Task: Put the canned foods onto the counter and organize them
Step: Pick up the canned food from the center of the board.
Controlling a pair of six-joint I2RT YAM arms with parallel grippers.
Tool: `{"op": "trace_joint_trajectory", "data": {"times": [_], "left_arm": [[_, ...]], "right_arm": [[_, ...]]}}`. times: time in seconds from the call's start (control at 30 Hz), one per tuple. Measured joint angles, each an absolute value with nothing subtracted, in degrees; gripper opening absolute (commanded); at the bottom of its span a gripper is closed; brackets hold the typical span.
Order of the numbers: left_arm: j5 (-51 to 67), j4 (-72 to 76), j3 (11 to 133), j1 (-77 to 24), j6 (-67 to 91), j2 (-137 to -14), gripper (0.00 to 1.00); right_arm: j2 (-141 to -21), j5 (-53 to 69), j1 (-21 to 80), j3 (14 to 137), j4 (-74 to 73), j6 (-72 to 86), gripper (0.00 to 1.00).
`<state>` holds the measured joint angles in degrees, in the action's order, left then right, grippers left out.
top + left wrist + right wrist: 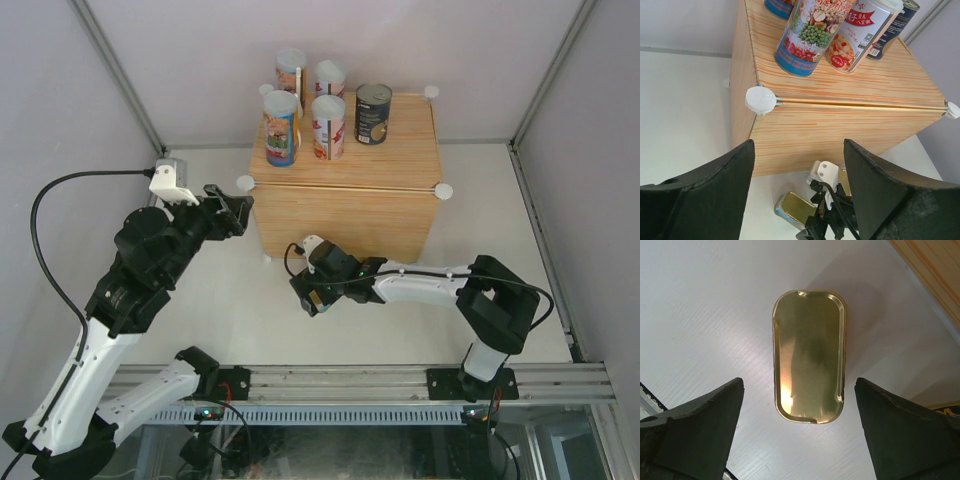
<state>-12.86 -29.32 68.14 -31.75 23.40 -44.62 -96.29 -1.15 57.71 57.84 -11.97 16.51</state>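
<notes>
Top external view gives you the white table (250,330) with the light wood-grain counter (400,165) standing at its far middle.

Your left gripper (238,208) hovers just beside the counter's near left corner. In the left wrist view its jaws stand partly apart, with nothing held between them.

Your right gripper (799,382) is low over the table, near the counter's front face and left of its middle. Its jaws are spread wide and have hold of nothing.

Four tall white-lidded cans (281,128) stand upright in a two-by-two cluster on the far left part of the counter top. The dark can (373,113) with a metal top stands upright just to their right.

One flat gold tin (809,357) lies flat on the table, off the counter and directly under your right gripper. It sits between the two jaws, and bare table shows on each long side, so neither finger touches it.

A white round connector (760,100) marks the counter's near left corner.
</notes>
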Motion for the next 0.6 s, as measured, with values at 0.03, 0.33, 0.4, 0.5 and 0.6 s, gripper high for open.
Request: {"op": "trace_joint_trajectory", "data": {"times": [0.03, 0.33, 0.4, 0.5, 0.6], "left_arm": [[-12.88, -29.32, 68.14, -31.75, 23.38, -44.64, 0.76], [-12.88, -29.34, 68.14, -31.75, 23.38, -44.64, 0.76], [-12.91, -29.34, 68.14, -31.75, 23.38, -44.64, 0.76], [-12.91, -29.32, 68.14, -31.75, 23.35, -44.64, 0.76], [-12.93, -29.32, 68.14, -31.75, 23.35, -44.64, 0.77]], "right_arm": [[-96.62, -1.15, 57.71, 58.04, -11.99, 16.53, 0.9], [-98.3, -0.97, 57.49, 58.7, -12.67, 16.53, 0.83], [-98.5, -0.97, 57.45, 58.72, -12.71, 16.56, 0.82], [-98.67, -0.95, 57.41, 58.76, -12.99, 16.71, 0.78], [-99.11, -0.93, 57.36, 59.13, -13.21, 16.75, 0.72]]}}
